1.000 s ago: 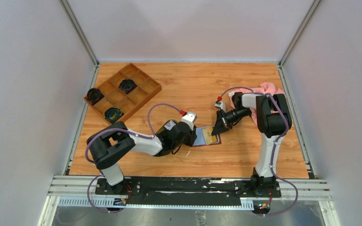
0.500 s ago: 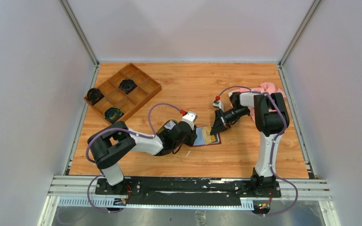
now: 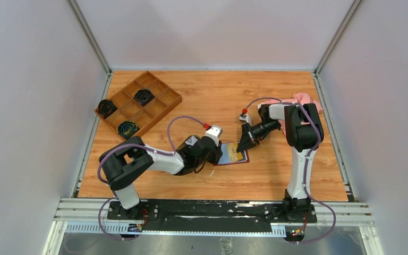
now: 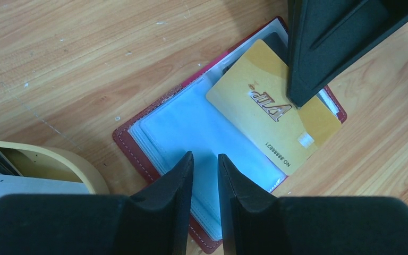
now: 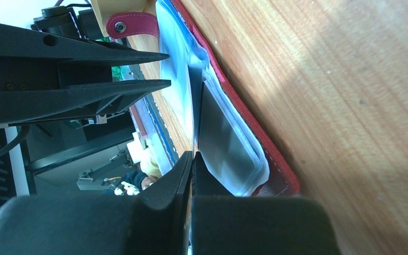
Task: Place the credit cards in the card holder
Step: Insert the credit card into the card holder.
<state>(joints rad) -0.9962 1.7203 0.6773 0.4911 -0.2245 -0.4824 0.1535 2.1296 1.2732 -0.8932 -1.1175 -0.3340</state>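
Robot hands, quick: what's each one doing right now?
Left hand: slightly apart over dark red leather card holder; grip unclear.
Right hand: closed on gold plastic card.

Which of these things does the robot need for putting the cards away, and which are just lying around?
For the job:
- gold card
- card holder, red, lying open

Just lying about:
- wooden box with compartments
- dark round things in that box
- pink cloth at the far right
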